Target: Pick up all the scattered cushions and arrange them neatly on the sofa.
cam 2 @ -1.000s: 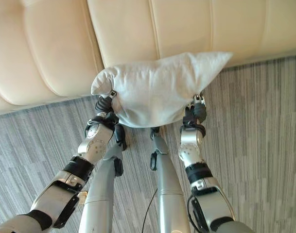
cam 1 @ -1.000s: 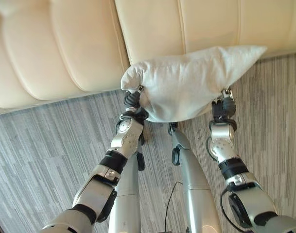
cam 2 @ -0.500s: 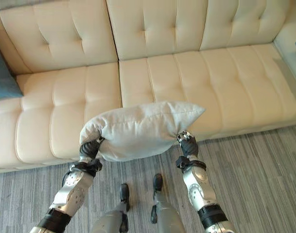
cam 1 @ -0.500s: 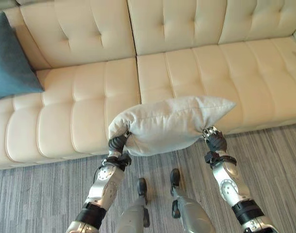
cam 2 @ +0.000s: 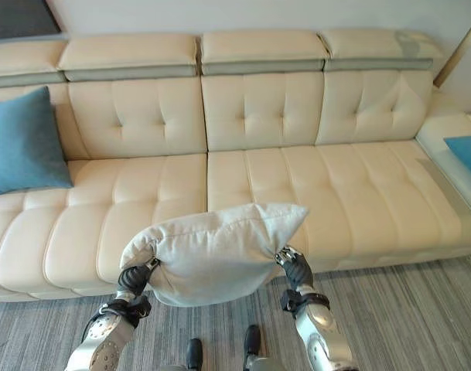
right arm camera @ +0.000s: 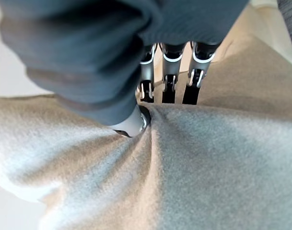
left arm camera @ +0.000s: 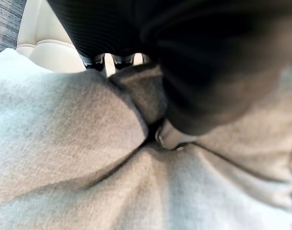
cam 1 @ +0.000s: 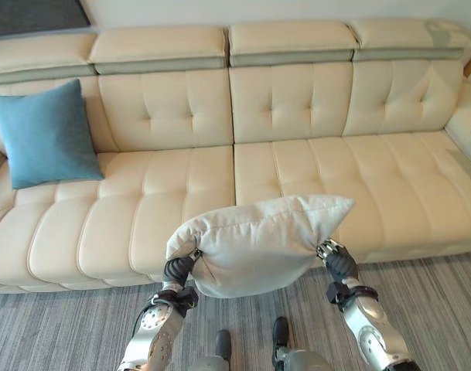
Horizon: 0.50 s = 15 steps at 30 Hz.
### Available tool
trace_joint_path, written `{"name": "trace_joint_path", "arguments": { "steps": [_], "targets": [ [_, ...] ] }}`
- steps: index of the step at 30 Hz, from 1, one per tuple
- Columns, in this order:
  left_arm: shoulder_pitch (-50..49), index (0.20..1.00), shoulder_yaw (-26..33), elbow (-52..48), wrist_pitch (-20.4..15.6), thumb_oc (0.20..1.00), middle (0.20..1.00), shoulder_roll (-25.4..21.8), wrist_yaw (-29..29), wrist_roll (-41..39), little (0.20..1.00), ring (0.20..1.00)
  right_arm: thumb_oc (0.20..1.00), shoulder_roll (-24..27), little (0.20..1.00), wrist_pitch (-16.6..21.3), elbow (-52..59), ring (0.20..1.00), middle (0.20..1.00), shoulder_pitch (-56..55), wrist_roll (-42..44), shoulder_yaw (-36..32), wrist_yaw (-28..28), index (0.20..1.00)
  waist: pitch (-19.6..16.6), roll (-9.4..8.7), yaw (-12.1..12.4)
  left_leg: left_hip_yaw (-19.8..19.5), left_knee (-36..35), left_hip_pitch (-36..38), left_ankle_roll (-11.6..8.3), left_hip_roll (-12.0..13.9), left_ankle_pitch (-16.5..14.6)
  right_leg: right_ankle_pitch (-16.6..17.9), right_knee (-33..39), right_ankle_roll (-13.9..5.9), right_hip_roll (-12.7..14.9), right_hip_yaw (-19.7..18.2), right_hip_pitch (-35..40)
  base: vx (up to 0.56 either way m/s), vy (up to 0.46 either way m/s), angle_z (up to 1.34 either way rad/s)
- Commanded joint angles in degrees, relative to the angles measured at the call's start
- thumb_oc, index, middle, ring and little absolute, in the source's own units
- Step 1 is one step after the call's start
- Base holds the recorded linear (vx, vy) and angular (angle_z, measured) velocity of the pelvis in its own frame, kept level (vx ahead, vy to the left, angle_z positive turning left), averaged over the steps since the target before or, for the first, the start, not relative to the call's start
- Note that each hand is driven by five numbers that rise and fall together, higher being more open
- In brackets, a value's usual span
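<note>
A pale grey cushion [cam 1: 254,243] hangs in the air in front of the cream sofa [cam 1: 297,108], held by both hands. My left hand [cam 1: 177,272] pinches its left end and my right hand [cam 1: 337,264] pinches its right end. In the left wrist view the thumb [left arm camera: 172,136] presses into the grey cloth [left arm camera: 64,158]. In the right wrist view the fingers [right arm camera: 167,72] and thumb clamp a fold of the cushion [right arm camera: 208,163]. A blue cushion [cam 1: 46,133] leans upright against the sofa's back at the far left.
The sofa's middle and right seats [cam 1: 351,170] lie bare behind the held cushion. Another blue cushion [cam 2: 467,153] lies on the sofa's side section at the far right. Grey striped carpet [cam 1: 57,325] runs along the sofa's front.
The camera has tilted up, so the whole sofa and the blue cushion now show. Both hands have kept their hold on the grey cushion and raised it to the height of the seat's front.
</note>
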<state>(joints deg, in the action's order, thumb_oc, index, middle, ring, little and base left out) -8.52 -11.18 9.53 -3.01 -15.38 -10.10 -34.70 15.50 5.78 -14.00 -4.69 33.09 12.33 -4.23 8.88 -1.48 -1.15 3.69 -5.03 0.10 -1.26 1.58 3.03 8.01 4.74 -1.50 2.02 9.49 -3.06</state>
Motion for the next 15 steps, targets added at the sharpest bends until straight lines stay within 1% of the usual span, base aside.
{"name": "trace_joint_path", "arguments": {
  "steps": [1,2,3,4,5,6,7,8,9,10,11,12,13,14,15],
  "targets": [
    [3.6,0.2,-1.0,-5.4,-3.4,0.2,0.2,0.8,2.1,1.8,0.2,0.2,0.2,0.1,0.2,3.8,8.0,0.2,0.2,2.8,-3.4,-0.9,1.4,0.2,-0.3,-0.35,0.8,-0.7,7.6,1.4,-3.52,3.6,-1.7,-12.6,-5.6,-1.8,-0.6,-1.5,4.5,0.01,-0.304,0.07],
    [3.3,0.2,-0.7,-5.3,-3.3,0.2,0.2,1.0,1.9,1.4,0.2,0.2,0.2,0.3,0.2,3.9,7.9,0.2,0.2,2.5,-3.8,-0.9,1.0,0.2,0.6,-0.76,1.0,-1.5,12.3,-0.5,-3.23,3.6,-1.8,-12.9,-5.9,-1.2,-0.8,-1.4,5.2,0.0,-0.299,0.22],
    [2.8,0.2,-0.4,-5.7,-3.3,0.2,0.2,1.1,1.6,1.2,0.2,0.2,0.2,0.4,0.2,3.7,7.8,0.2,0.2,2.2,-4.6,-0.8,0.5,0.2,1.9,-1.05,1.6,-2.8,18.8,-3.1,-2.8,3.1,-1.6,-13.3,-6.3,-0.59,-1.1,-1.2,5.7,-0.02,-0.243,0.21],
    [2.6,0.2,-0.3,-5.8,-3.3,0.2,0.2,1.2,1.3,0.8,0.2,0.2,0.2,0.7,0.2,3.7,7.8,0.2,0.2,1.9,-4.9,-0.8,0.2,0.2,2.9,-1.09,2.0,-3.7,22.5,-5.2,-2.23,2.4,-0.8,-13.7,-6.7,-0.36,-1.2,-0.9,5.9,-0.02,-0.284,0.32],
    [2.1,0.2,-0.1,-5.8,-3.2,0.2,0.2,1.4,1.1,0.6,0.2,0.2,0.2,0.8,0.2,3.4,7.2,0.2,0.2,1.2,-5.8,-1.1,-0.4,0.2,4.3,-1.41,2.7,-4.7,31.1,-10.6,-1.35,1.2,0.3,-14.6,-7.2,0.19,-1.3,-0.1,6.2,-0.01,-0.184,0.18],
    [2.1,0.2,-0.1,-5.8,-3.2,0.2,0.2,1.4,1.1,0.6,0.2,0.2,0.2,0.8,0.2,3.4,7.2,0.2,0.2,1.2,-5.8,-1.1,-0.4,0.2,4.2,-1.33,2.7,-4.8,31.4,-10.9,-1.35,1.3,0.2,-14.6,-7.3,0.2,-1.4,0.0,6.1,0.03,-0.156,0.25],
    [1.6,0.2,-0.3,-5.7,-3.2,0.2,0.2,1.5,1.0,0.9,0.2,0.2,0.2,0.5,0.2,3.0,6.9,0.2,0.2,0.8,-6.1,-1.3,-0.9,0.2,4.3,-1.39,3.1,-6.0,32.6,-12.7,-1.13,-0.5,-0.4,-15.2,-7.6,0.2,-1.3,0.2,6.0,0.08,-0.053,0.16],
    [1.9,0.2,0.0,-5.5,-3.0,0.2,0.2,1.4,0.9,1.1,0.2,0.2,0.2,0.6,0.2,2.9,6.0,0.2,0.2,1.5,-7.3,-1.3,-1.4,0.2,4.1,-1.56,3.2,-5.8,29.9,-16.2,-0.62,-3.2,-2.5,-15.0,-7.3,-0.08,-1.2,0.3,5.9,0.14,-0.074,0.11],
    [1.8,0.2,0.0,-5.5,-2.8,0.2,0.2,1.1,1.1,1.5,0.2,0.2,0.2,0.6,0.2,2.8,6.2,0.2,0.2,1.6,-7.6,-1.4,-1.5,0.2,3.6,-1.6,3.1,-4.2,25.5,-17.3,-0.4,-2.9,-2.3,-15.1,-6.6,-0.25,-1.3,0.9,6.2,0.17,-0.056,0.27],
    [1.4,0.2,-0.4,-5.8,-2.8,0.2,0.2,0.9,1.2,2.0,0.2,0.2,0.2,0.6,0.2,2.8,6.6,0.2,0.2,1.5,-7.6,-1.1,-1.4,0.2,3.3,-1.88,3.5,-3.5,22.0,-17.3,-0.42,-3.0,-1.6,-15.4,-6.1,-0.31,-1.3,0.8,6.5,0.19,-0.014,0.15],
    [1.4,0.2,-0.7,-5.8,-2.8,0.2,0.2,0.7,0.9,2.4,0.2,0.2,0.2,0.6,0.2,3.1,6.7,0.2,0.2,1.8,-8.1,-0.7,-1.8,0.2,3.2,-1.31,3.7,-3.4,15.8,-17.4,-1.25,-3.0,1.3,-15.4,-5.6,-0.36,-2.1,1.0,6.6,0.21,0.019,-0.04],
    [1.5,0.2,-0.8,-5.8,-2.8,0.2,0.2,0.5,0.8,2.7,0.2,0.2,0.2,0.8,0.2,3.1,6.4,0.2,0.2,2.0,-8.9,-0.5,-1.9,0.2,3.1,-1.02,4.1,-4.4,10.1,-16.8,-2.0,-3.1,4.3,-15.3,-5.1,-0.47,-2.6,1.0,7.0,0.23,0.044,-0.16],
    [1.6,0.2,-0.7,-5.8,-2.8,0.2,0.2,0.4,0.5,3.3,0.2,0.2,0.2,0.9,0.2,3.0,6.5,0.2,0.2,2.4,-9.4,-0.2,-2.3,0.2,3.1,-0.81,4.3,-5.2,5.2,-15.9,-2.73,-3.1,6.3,-15.4,-4.5,-0.56,-3.0,0.9,7.7,0.24,0.059,0.15],
    [1.7,0.2,-0.8,-6.0,-2.9,0.2,0.2,0.6,0.1,3.3,0.2,0.2,0.2,1.0,0.2,3.1,6.1,0.2,0.2,2.8,-9.9,0.2,-2.6,0.2,2.8,-0.47,4.2,-5.5,0.0,-15.9,-3.6,-2.6,7.5,-15.7,-3.8,-0.62,-3.4,1.0,8.1,0.37,0.124,0.13],
    [1.9,0.2,-0.4,-5.6,-3.0,0.2,0.2,1.0,-0.5,3.5,0.2,0.2,0.2,1.3,0.2,2.6,5.5,0.2,0.2,4.0,-10.6,0.4,-2.9,0.2,2.5,-0.1,3.7,-4.3,0.0,-18.2,-4.79,-2.4,6.6,-15.9,-2.3,-0.89,-3.6,1.1,10.5,0.49,0.166,0.07]
  ]
}}
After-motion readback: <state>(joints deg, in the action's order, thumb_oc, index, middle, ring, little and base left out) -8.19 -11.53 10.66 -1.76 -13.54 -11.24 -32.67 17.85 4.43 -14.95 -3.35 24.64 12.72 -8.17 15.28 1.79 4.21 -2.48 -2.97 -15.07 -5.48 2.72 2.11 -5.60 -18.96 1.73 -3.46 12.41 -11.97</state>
